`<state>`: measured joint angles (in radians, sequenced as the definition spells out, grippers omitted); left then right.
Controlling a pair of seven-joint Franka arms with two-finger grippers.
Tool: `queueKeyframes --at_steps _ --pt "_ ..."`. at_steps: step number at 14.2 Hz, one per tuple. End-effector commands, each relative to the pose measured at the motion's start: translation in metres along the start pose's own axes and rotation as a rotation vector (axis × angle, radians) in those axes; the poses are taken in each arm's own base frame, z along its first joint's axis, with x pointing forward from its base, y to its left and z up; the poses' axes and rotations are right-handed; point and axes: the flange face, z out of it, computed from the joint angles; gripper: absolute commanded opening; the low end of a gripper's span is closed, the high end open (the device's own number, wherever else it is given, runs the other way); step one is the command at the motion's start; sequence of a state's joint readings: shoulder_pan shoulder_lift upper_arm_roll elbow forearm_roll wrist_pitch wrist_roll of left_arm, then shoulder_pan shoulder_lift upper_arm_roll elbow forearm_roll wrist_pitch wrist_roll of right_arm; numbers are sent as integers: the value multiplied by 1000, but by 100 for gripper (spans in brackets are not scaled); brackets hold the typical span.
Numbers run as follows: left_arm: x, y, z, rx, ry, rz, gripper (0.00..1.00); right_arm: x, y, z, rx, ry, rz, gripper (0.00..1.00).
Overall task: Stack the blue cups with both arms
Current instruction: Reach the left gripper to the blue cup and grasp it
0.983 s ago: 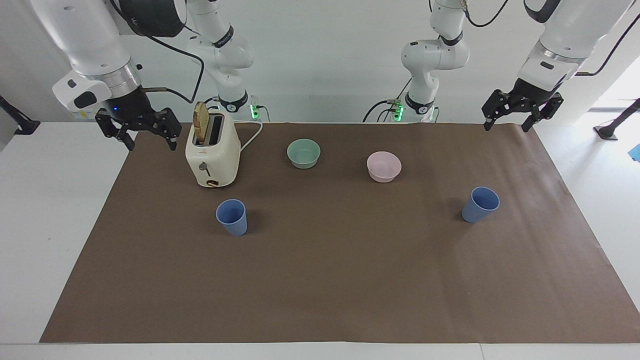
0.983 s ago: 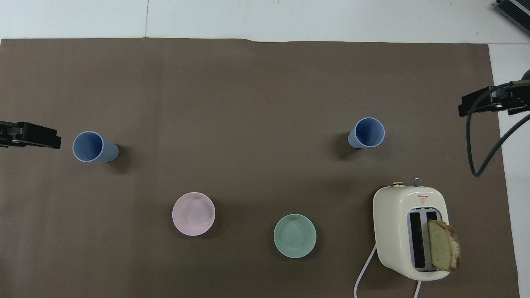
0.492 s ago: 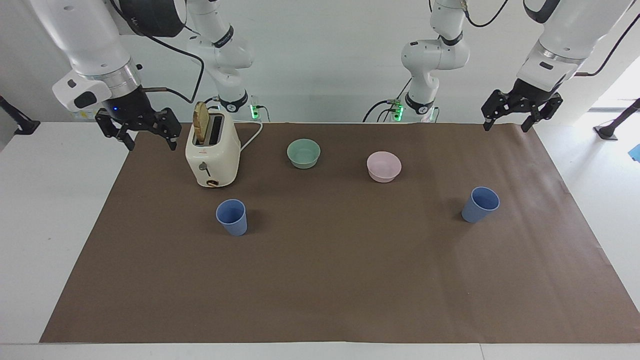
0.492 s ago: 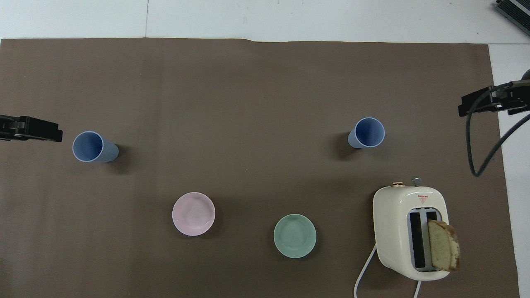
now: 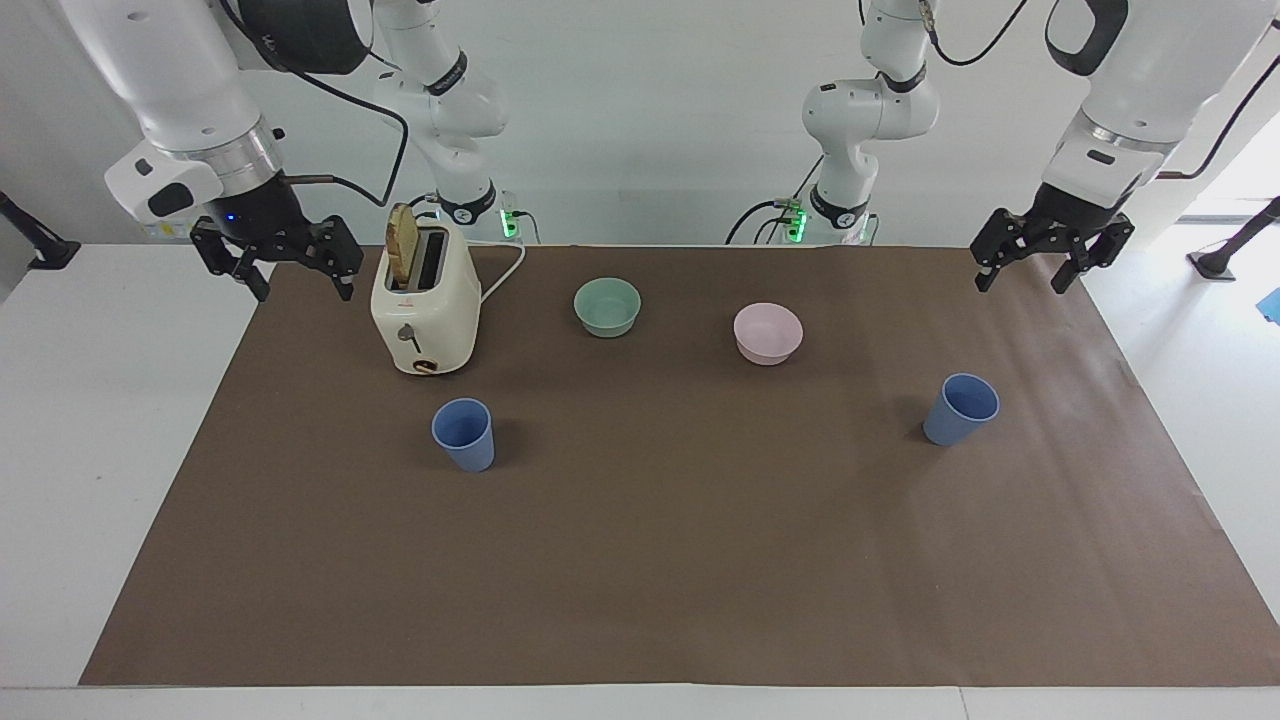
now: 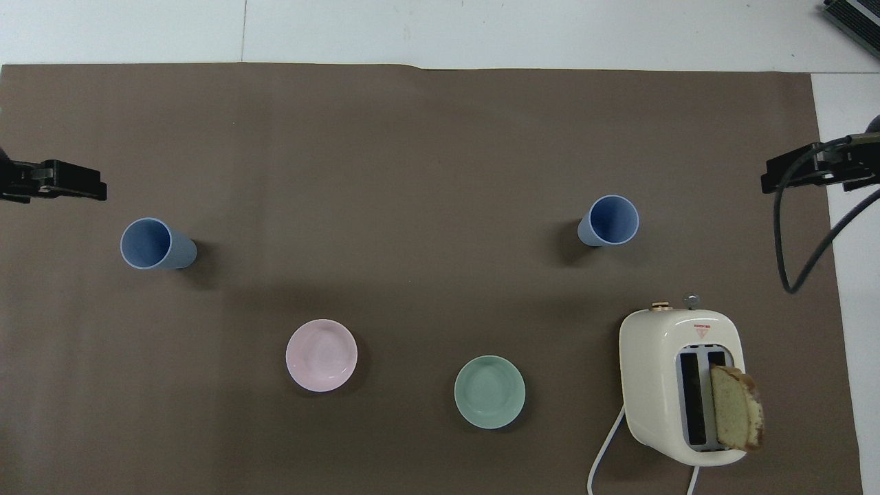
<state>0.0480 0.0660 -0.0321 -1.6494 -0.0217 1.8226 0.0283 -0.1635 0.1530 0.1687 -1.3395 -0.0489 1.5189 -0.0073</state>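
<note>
Two blue cups stand upright on the brown mat, far apart. One cup (image 5: 463, 433) (image 6: 608, 220) stands toward the right arm's end, farther from the robots than the toaster. The other cup (image 5: 960, 410) (image 6: 157, 244) stands toward the left arm's end. My left gripper (image 5: 1022, 285) hangs open and empty over the mat's edge at its own end, apart from that cup. My right gripper (image 5: 303, 290) hangs open and empty over the mat's edge beside the toaster.
A cream toaster (image 5: 425, 310) with a slice of bread in one slot stands at the right arm's end, its cord trailing toward the robots. A green bowl (image 5: 607, 306) and a pink bowl (image 5: 768, 332) sit nearer to the robots than the cups.
My left gripper has moved forward along the mat's edge and come down a little, still open. The right arm, cups and bowls have not moved.
</note>
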Motion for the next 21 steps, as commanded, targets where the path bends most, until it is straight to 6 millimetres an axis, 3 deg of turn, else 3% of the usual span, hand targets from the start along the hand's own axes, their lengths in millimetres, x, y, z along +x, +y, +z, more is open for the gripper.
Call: queueKeyframes --at_steps 1,2,6,10,15,18,19,21 --pt "2 -14 40 -9 14 -25 100 -6 1 0 3 1 -12 100" --pt "2 -30 61 -7 -4 -52 100 -6 1 0 3 -1 -12 100" --pt "-16 -48 124 -7 -65 -85 100 -6 1 0 3 1 -12 100" --pt "-30 -66 151 -8 -86 -54 100 -6 1 0 3 -1 -12 100" --pt "-52 -53 185 -12 -131 -43 100 -6 1 0 3 -1 -12 100" --pt "-51 -53 188 -10 -110 -41 100 -6 1 0 3 -1 -12 100" --pt "-50 -54 188 -9 -107 -44 90 -6 1 0 3 -1 -12 100" --pt "-49 -53 188 -9 -104 -49 24 -6 1 0 3 1 -12 100"
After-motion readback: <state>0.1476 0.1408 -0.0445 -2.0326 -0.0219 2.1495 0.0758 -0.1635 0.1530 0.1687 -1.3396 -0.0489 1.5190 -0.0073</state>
